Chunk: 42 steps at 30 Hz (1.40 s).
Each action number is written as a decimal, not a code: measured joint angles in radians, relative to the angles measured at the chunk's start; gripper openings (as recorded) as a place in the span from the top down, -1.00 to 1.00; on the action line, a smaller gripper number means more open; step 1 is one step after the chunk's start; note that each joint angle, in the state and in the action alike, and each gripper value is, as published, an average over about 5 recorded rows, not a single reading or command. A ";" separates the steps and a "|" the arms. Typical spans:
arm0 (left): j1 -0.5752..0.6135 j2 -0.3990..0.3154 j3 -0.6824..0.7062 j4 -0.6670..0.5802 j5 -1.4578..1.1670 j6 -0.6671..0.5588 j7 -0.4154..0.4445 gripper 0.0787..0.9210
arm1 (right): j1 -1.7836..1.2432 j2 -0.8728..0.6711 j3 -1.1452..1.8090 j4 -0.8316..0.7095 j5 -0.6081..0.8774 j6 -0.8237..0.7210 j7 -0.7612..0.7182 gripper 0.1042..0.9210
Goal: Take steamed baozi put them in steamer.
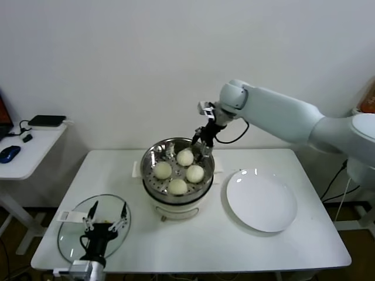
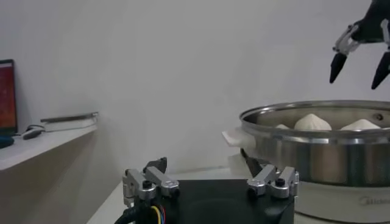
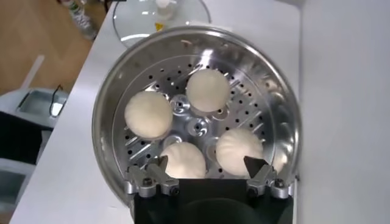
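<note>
Right hand, open and empty, hangs over four smooth domed baozi in perforated steel steamer.

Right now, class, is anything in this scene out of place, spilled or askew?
Nothing stands out. All four baozi sit inside the steamer, the plate is bare, the glass lid lies flat. The right claw hangs open above the steamer; the left claw is open over the lid.

Shiny perforated metal steamer; 4 smooth matt baozi.
</note>
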 measured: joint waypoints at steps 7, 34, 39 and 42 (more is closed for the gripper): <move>-0.003 -0.004 0.015 -0.015 0.014 0.008 -0.002 -0.77 | -0.013 -0.134 0.073 0.087 0.012 0.006 0.025 -0.76; 0.029 -0.006 0.091 -0.032 0.055 -0.017 -0.027 -0.77 | -0.893 -0.607 0.998 0.558 -0.022 0.093 0.560 -0.76; 0.034 -0.006 0.092 -0.033 0.055 -0.022 -0.028 -0.77 | -1.165 -0.532 1.241 0.641 -0.056 0.151 0.697 -0.76; 0.034 -0.006 0.093 -0.032 0.055 -0.023 -0.028 -0.77 | -1.313 -0.466 1.367 0.685 -0.083 0.195 0.754 -0.76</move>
